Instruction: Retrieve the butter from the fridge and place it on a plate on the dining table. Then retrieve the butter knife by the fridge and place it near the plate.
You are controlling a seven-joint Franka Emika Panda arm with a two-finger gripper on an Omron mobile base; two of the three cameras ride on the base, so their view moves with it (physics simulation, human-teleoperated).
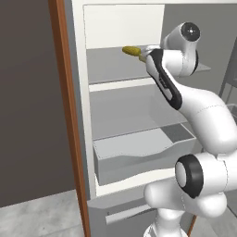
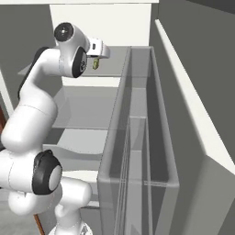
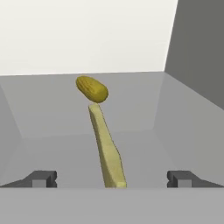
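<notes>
The fridge [image 1: 83, 115] stands wide open so the arm can reach its top shelf [image 3: 52, 109]. The gripper [image 3: 111, 178] is spread wide, straddling the butter [image 3: 107, 148], which lies lengthwise on that shelf, nothing pinched yet. A yellow corn cob [image 3: 92, 89] sits just behind it.

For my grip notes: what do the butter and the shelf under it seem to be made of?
Butter: apparently a soft, matte, pale yellow solid; flat, dull colour without any shine. Shelf: probably see-through, grey-tinted glass or clear plastic; an even, flat surface without grain. Being rendered, neither material is certain.
</notes>
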